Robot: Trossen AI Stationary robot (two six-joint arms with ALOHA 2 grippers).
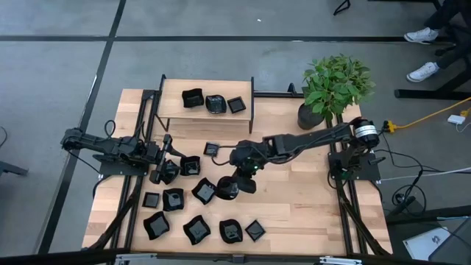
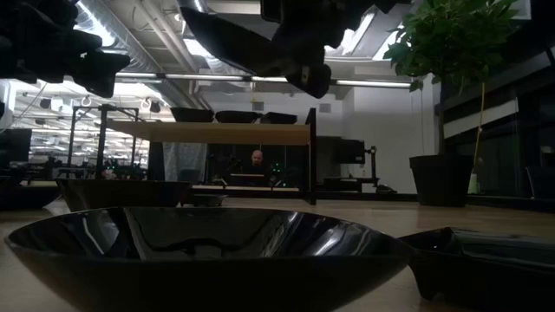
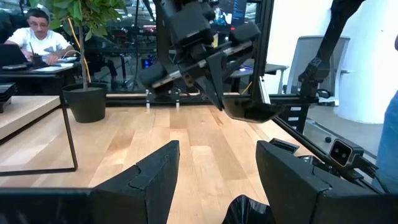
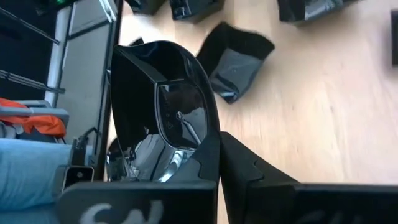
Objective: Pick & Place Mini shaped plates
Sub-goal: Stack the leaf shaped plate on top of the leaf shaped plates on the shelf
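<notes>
My right gripper [image 1: 235, 182] hangs over the middle of the table, shut on a glossy black mini plate [image 1: 225, 191] that is lifted above the wood; the right wrist view shows this plate [image 4: 161, 118] close up. Several more black mini plates lie flat on the table's near left part, such as one [image 1: 196, 230] near the front edge and one [image 1: 174, 199] farther left. Three plates [image 1: 215, 103] sit on the low wooden shelf [image 1: 206, 118] at the back. My left gripper [image 1: 163, 173] waits at the left, open and level, with nothing between its fingers [image 3: 155, 180]. My right gripper pinches the plate's rim [image 4: 211, 140] between its two fingers [image 4: 249, 177]. The fingers slant downward from the table's right side. The plate [image 3: 249, 111] hangs at the fingertips, tilted and clear of the table.
A potted plant [image 1: 333, 87] stands at the back right corner in its dark pot [image 1: 309, 116]. The shelf's black metal legs [image 1: 252, 110] rise at the back centre. Bare wood [image 1: 309, 199] lies on the table's right half. A person [image 3: 37, 34] sits at a desk beyond the table.
</notes>
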